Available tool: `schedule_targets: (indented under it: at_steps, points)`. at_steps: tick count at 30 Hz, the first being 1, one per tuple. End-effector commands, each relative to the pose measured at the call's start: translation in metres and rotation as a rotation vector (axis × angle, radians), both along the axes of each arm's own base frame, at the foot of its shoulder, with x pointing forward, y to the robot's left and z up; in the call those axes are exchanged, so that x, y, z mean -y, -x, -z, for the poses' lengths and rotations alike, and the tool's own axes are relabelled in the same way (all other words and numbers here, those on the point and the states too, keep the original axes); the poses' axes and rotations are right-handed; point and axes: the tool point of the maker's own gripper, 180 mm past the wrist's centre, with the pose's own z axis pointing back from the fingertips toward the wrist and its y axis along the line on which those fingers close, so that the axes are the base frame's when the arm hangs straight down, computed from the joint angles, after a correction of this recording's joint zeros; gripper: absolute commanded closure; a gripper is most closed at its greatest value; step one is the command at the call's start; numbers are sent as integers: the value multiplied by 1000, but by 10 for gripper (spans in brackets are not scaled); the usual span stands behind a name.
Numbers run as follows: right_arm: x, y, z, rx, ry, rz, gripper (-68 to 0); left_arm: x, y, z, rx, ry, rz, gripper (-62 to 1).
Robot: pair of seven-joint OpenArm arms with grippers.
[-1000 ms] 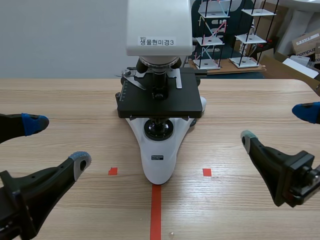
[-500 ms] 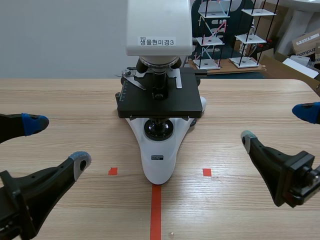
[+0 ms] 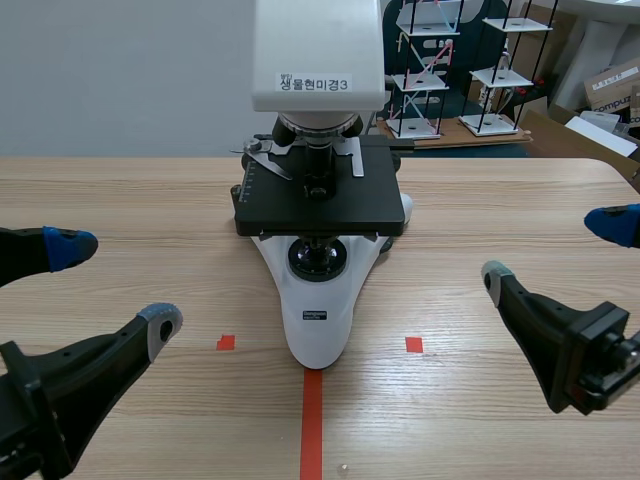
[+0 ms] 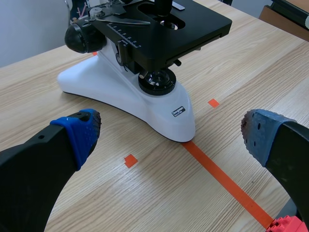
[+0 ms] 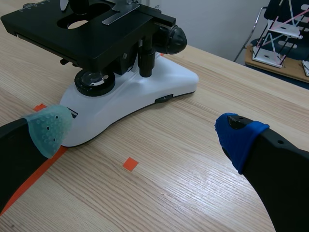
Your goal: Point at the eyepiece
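A white microscope with a black stage stands at the table's middle, its base toward me. Its white head carries a label and runs out of the scene view's top, so no eyepiece shows in any view. My left gripper is open, low at the left, well apart from the base. My right gripper is open, low at the right. In the left wrist view the microscope lies ahead of the open gripper. In the right wrist view the microscope lies ahead of the open gripper.
Wire-frame models on white plates and cardboard boxes stand behind the table's far edge. Bare wood lies on both sides of the microscope. A red block shows by my left gripper's finger.
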Motion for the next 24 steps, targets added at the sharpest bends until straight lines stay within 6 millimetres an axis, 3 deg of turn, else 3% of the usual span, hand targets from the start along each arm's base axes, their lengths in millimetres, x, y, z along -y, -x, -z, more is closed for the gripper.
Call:
schedule_targets:
  at_steps: [1, 9, 16, 24]
  points:
    - [-2, -2, -9, 29, -16, -8, -638, 0, -2, -6, 21, 18, -5, -617]
    - [-1, -11, -18, 63, 25, -39, -286, 0, -2, -6, 21, 18, -5, -617]
    - [11, -37, -55, 187, 115, -79, -25, 0, -2, -6, 21, 18, -5, -617]
    - [16, -75, -125, 394, 275, -136, -11, 0, -2, -6, 21, 19, -5, -617]
